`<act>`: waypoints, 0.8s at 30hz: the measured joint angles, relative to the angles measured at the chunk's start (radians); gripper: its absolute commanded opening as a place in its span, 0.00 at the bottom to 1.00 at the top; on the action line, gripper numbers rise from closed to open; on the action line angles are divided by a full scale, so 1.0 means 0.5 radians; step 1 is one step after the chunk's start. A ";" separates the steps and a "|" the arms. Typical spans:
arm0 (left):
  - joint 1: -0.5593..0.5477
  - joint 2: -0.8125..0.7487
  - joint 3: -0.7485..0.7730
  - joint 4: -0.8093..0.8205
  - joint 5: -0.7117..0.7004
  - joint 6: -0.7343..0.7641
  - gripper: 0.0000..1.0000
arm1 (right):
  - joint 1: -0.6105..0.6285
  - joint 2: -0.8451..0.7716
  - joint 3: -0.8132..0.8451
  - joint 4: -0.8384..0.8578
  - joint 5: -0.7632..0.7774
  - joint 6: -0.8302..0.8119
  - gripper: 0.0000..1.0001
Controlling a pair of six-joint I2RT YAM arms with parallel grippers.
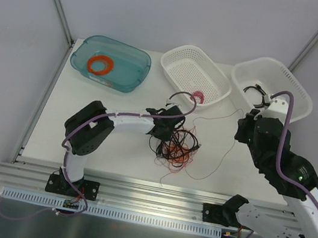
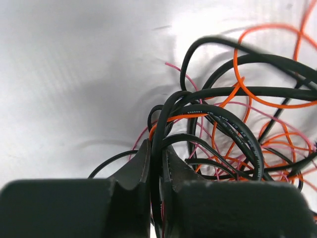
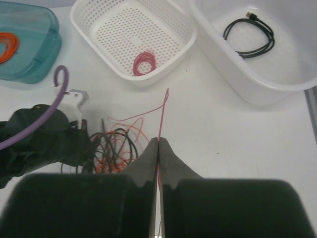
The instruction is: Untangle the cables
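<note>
The cables (image 1: 178, 145) lie in a loose tangle of black, orange and red loops at the table's middle. My left gripper (image 1: 165, 133) sits at the tangle's left edge. In the left wrist view that gripper (image 2: 159, 148) is shut on a thick black cable (image 2: 157, 124), which runs up between the jaws into the tangle (image 2: 233, 129). My right gripper (image 1: 245, 122) hovers to the right of the tangle, near the right bin. In the right wrist view it (image 3: 158, 140) is shut on a thin red cable (image 3: 162, 111) that leads back to the tangle (image 3: 116, 146).
A teal tub (image 1: 131, 73) at the back left holds a thick orange ring (image 1: 101, 65). The white basket (image 1: 184, 59) in the middle holds a small pink spool (image 1: 198, 95). A white bin (image 1: 293, 80) at the back right holds a coiled black cable (image 1: 258, 94).
</note>
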 measured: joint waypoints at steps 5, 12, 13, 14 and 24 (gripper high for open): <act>0.162 -0.179 -0.229 -0.014 -0.086 0.004 0.00 | -0.059 -0.020 0.034 -0.082 0.159 -0.059 0.01; 0.653 -0.549 -0.641 -0.121 -0.226 0.012 0.00 | -0.261 -0.075 0.073 -0.172 0.363 -0.159 0.01; 0.713 -0.588 -0.681 -0.138 -0.251 0.017 0.00 | -0.293 -0.087 0.086 -0.183 0.385 -0.187 0.01; 0.757 -0.619 -0.716 -0.153 -0.271 0.020 0.00 | -0.320 -0.091 0.092 -0.186 0.394 -0.200 0.01; 1.127 -0.797 -0.879 -0.217 -0.250 -0.005 0.00 | -0.528 -0.095 0.256 -0.222 0.512 -0.362 0.01</act>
